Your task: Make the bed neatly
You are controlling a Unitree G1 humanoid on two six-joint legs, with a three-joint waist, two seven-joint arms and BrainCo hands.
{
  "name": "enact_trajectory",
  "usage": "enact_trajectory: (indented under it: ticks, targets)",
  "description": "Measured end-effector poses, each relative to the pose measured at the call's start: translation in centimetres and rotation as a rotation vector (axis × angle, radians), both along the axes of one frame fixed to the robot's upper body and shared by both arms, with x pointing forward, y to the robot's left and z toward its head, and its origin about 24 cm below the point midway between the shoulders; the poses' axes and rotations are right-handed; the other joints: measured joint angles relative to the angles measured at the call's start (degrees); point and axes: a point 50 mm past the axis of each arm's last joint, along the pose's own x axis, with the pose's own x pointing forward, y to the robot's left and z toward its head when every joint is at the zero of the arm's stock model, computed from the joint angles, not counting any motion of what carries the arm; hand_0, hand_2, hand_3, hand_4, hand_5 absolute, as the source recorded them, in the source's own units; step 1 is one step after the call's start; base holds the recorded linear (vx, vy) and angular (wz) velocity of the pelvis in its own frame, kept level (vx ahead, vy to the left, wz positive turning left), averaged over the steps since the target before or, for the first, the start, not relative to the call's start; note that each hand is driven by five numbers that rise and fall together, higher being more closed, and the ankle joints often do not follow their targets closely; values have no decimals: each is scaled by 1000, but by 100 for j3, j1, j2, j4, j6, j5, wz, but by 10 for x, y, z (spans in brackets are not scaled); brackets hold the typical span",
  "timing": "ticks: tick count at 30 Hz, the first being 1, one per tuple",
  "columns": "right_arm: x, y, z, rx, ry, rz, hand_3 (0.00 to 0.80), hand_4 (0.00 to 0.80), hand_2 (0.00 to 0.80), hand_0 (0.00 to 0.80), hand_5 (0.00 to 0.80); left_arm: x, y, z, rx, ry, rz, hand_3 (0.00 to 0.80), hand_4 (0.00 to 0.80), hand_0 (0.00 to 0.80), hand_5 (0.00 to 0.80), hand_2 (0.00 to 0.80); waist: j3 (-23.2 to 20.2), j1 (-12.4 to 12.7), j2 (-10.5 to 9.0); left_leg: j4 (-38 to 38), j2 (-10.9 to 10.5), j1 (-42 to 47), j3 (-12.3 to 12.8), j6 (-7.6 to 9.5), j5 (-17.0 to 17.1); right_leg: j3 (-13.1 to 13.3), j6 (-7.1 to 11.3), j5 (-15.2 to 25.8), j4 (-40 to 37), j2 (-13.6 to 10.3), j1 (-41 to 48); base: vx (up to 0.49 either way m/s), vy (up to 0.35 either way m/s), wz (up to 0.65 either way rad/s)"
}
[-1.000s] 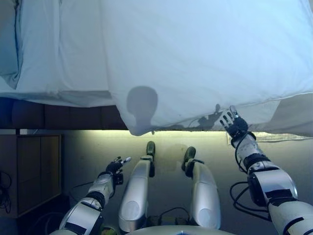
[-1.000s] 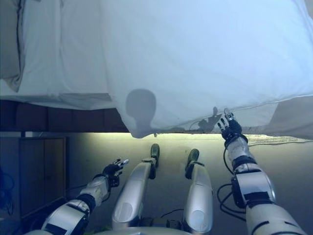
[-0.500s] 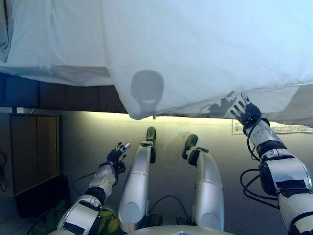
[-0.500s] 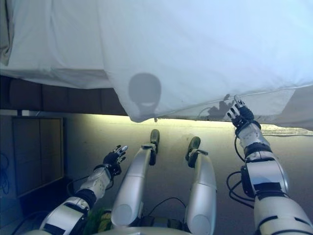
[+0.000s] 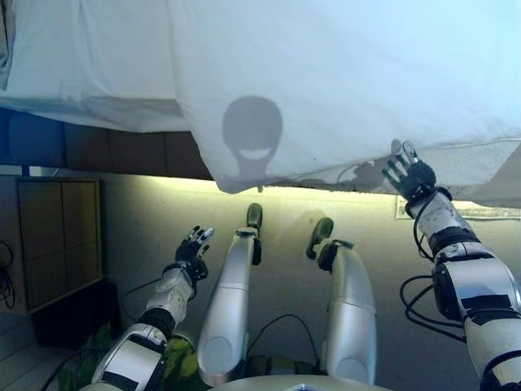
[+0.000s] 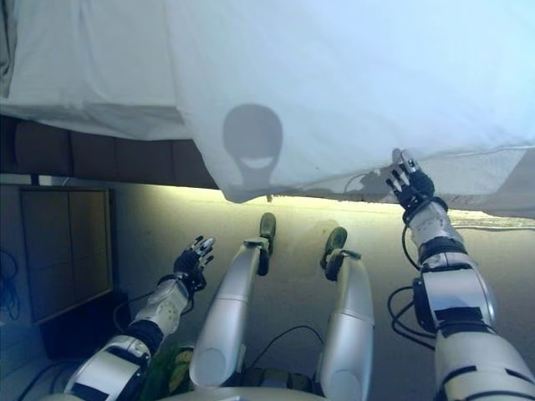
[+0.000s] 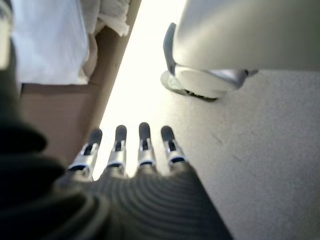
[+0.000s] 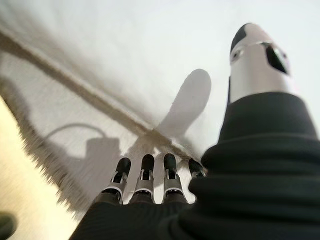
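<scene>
The bed's white duvet [image 5: 342, 81] lies across the bed, and its lower corner hangs over the near edge. To its left the white sheet [image 5: 89, 65] is uncovered. My right hand [image 5: 411, 175] is open, fingers straight, right at the duvet's hanging edge. In the right wrist view its fingertips [image 8: 145, 172] reach the seam of the duvet [image 8: 125, 60]; nothing is gripped. My left hand [image 5: 193, 244] is open and empty, low over the floor and short of the bed. In the left wrist view its fingers [image 7: 140, 150] are straight.
The bed's dark base [image 5: 122, 151] runs below the mattress, with a lit strip on the floor beneath it. A wooden cabinet [image 5: 57, 236] stands at the left. A sheet of paper [image 5: 488, 213] lies on the floor at the right. Green leaves [image 5: 175, 362] show at the bottom left.
My right hand has moved down, at the duvet's edge. My left hand has sunk a little. The camera has shifted, so the bed sits higher in view.
</scene>
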Motion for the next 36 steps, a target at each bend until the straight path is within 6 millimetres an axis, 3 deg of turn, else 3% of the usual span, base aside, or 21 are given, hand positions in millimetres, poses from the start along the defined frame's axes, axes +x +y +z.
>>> enact_trajectory:
  ticks: [11, 17, 18, 19, 32, 36]
  targets:
    - [5, -9, 31, -40, -83, 0, 0, 0, 0, 0, 0, -24, 9, -15, -6, 28, 16, 0, 0, 0, 0, 0, 18, 64, 36, 73, -9, -95, 7, 13, 8, 8, -8, -11, 79, -50, -82, 3, 1, 1]
    - [5, -11, 35, -46, -84, 7, 0, 0, 0, 0, 0, -26, 9, -16, -12, 26, 5, 0, 0, 0, 0, 0, 19, 64, 37, 146, -11, -86, 29, 57, -12, 8, 19, -2, 114, -73, -51, 38, 23, 0]
    - [5, -11, 35, -46, -83, 8, 609, 609, 609, 609, 609, -26, 9, -16, -14, 26, 2, 0, 0, 0, 0, 0, 19, 64, 37, 161, -9, -58, 34, 62, -17, 10, 11, 9, 117, -73, -18, 34, 16, -2]
    - [5, -11, 35, -48, -82, 8, 800, 800, 800, 800, 800, -26, 9, -16, -15, 24, -1, 0, 0, 0, 0, 0, 19, 61, 37, 169, -5, -19, 38, 68, -25, 11, 14, 11, 115, -73, 25, 40, 13, -2]
    - [1, -17, 31, -85, -62, -4, 800, 800, 800, 800, 800, -40, 11, -24, -18, 55, -8, 0, 0, 0, 0, 0, 20, 34, 36, -375, 94, 967, 266, 149, 62, -7, 110, 90, -417, -60, 979, 41, -6, -1]
    - [-4, -19, 17, -100, -27, 10, 800, 800, 800, 800, 800, -41, 12, -25, -12, 60, -13, 0, 0, 0, 0, 0, 23, 40, 30, -658, 102, 1334, 278, 134, 126, -33, 162, 229, -769, 2, 1383, 81, -7, -1]
